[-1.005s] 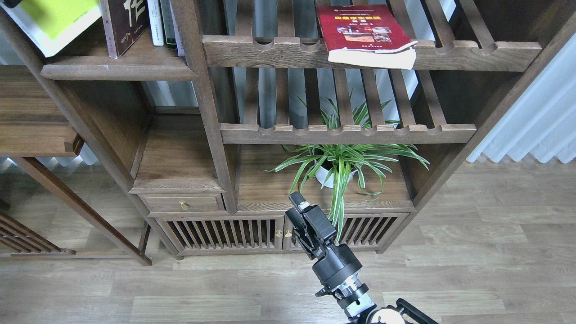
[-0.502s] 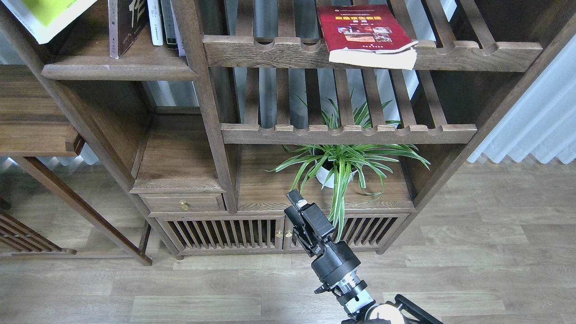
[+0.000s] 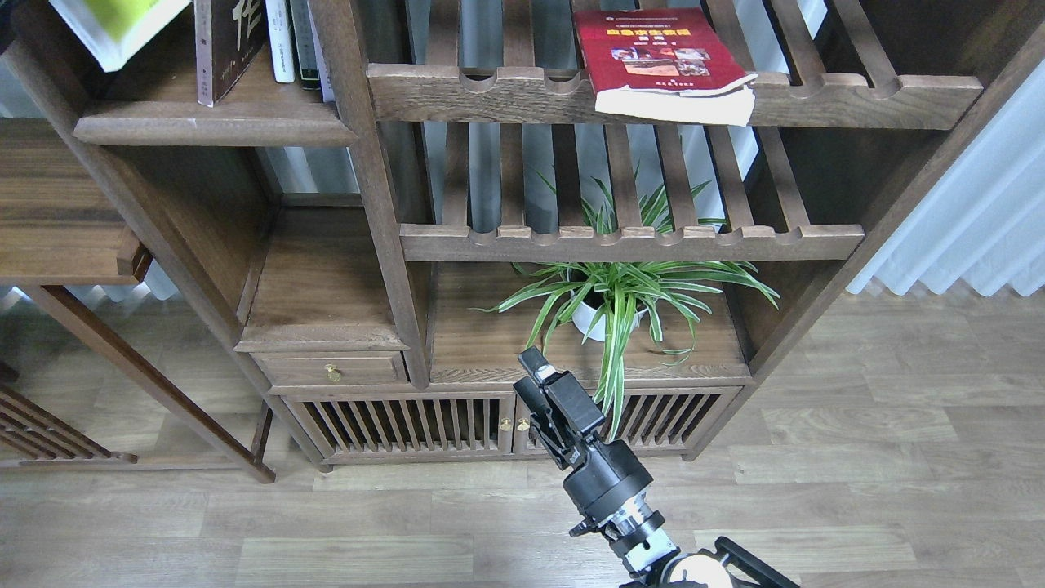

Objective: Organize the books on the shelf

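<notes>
The yellow-green and white book (image 3: 114,28) hangs tilted at the top left, above the left end of the shelf (image 3: 212,131); whatever holds it is out of view. The dark maroon book (image 3: 220,45) stands upright on the shelf beside several thin books (image 3: 294,41). The red book (image 3: 661,61) lies flat on the upper slatted rack (image 3: 857,98), its lower edge hanging over the front rail. My right gripper (image 3: 529,377) is low in the middle, in front of the cabinet, empty, with its fingers slightly apart. My left gripper is out of view.
A potted spider plant (image 3: 620,294) stands on the cabinet top just behind my right gripper. A second slatted rack (image 3: 629,241) sits below the first. A post (image 3: 367,188) separates the shelf from the racks. White curtains (image 3: 980,204) hang at the right.
The yellow-green book has risen and shifted right, with less of it in view. My right gripper has drifted very slightly left. The red and maroon books have not moved.
</notes>
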Robot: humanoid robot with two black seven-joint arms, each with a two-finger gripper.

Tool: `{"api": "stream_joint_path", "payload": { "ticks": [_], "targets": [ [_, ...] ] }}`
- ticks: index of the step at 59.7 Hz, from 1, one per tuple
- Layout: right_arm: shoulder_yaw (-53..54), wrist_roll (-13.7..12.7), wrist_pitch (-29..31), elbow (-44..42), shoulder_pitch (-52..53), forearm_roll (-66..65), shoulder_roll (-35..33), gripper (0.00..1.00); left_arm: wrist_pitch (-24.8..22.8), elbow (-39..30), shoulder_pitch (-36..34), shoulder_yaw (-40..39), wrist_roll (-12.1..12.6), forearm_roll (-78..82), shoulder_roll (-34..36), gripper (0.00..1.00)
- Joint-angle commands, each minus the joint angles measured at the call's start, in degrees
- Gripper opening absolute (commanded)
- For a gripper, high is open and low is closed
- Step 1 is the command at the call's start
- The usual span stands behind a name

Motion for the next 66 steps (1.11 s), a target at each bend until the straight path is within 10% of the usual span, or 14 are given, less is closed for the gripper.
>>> {"api": "stream_joint_path", "payload": {
  "ticks": [1,66],
  "targets": [
    [-0.1,0.0,0.0,-0.1,0.2,0.1,0.0,0.85,2.1,0.2,-1.2,2.5,-0.4,0.1,-0.5,0.04],
    [0.5,0.5,0.0,-0.1,-0.5,1.1,0.0,0.95,7.5,18.4,-11.5,12.2,-10.9,1.8,-4.4,0.04]
  ]
}}
